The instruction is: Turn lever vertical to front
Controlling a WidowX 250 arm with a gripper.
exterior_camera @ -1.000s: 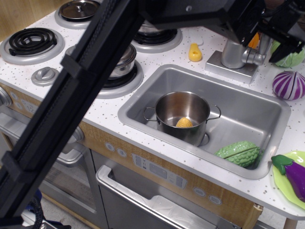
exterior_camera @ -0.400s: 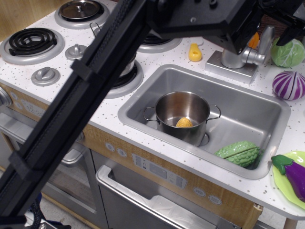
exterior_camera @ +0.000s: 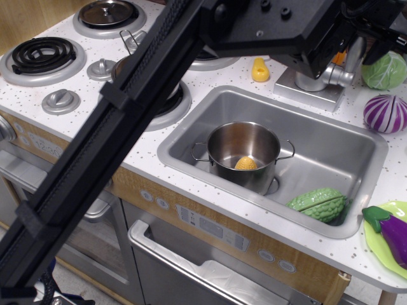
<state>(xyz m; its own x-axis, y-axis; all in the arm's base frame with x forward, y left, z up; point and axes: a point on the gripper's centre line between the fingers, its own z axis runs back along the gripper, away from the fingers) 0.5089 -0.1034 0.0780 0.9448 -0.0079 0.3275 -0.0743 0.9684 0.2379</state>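
The lever [exterior_camera: 356, 56] is a slim silver bar standing roughly upright, joined by a short stub to the stubby silver tap body [exterior_camera: 310, 77] behind the sink. My gripper [exterior_camera: 376, 28] is a dark shape at the top right, right at the lever's upper end. The lever's top is hidden behind it. I cannot tell whether the fingers are closed on the bar. My black arm crosses the picture from the bottom left to the top right.
The sink [exterior_camera: 356, 146] holds a steel pot [exterior_camera: 245, 149] with a yellow piece inside and a green gourd [exterior_camera: 318, 204]. A yellow toy [exterior_camera: 259, 70] lies left of the tap. A green cabbage [exterior_camera: 383, 71], purple cabbage [exterior_camera: 385, 113] and eggplant [exterior_camera: 394, 232] are on the right.
My gripper has risen from beside the green cabbage toward the top edge. The lever shows more of its length and stands a little more upright.
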